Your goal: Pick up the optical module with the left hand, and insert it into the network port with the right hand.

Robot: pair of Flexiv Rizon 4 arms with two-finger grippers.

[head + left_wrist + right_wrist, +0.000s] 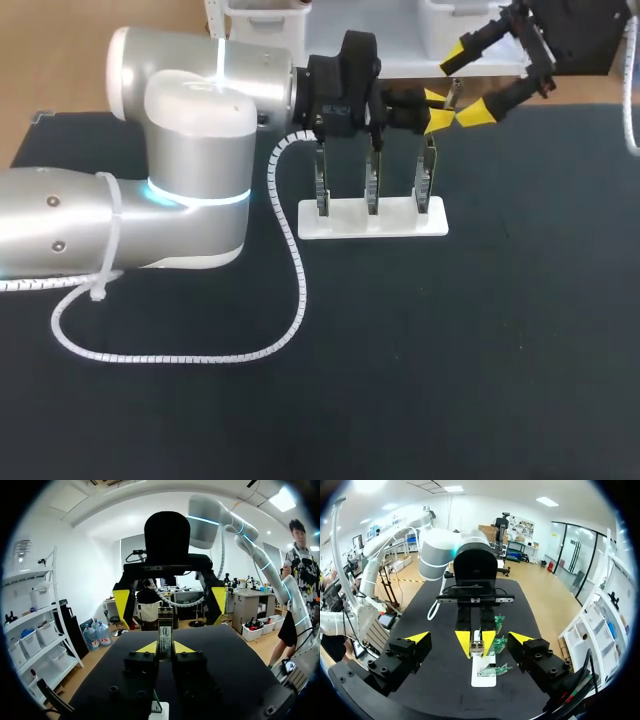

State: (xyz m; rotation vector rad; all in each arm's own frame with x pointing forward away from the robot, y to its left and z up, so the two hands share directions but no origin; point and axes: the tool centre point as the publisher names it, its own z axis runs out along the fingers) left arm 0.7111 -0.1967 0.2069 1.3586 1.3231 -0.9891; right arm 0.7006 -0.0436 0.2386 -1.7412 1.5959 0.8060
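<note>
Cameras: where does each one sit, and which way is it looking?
Head view: above and behind, looking down on the dark table and white stand of green boards; both arms show.
Left wrist view: on the left wrist, looking along the left jaws, shut on the small silver optical module; right jaws open ahead.
Right wrist view: on the right wrist, facing the silver left arm; own open jaws show.
Shared: both wrist views see the module, from opposite sides.

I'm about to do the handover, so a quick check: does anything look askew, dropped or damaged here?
Nothing stands out. The optical module sits upright, clamped in the left gripper. The right gripper is open and facing it. All three boards stand upright in the white stand.
</note>
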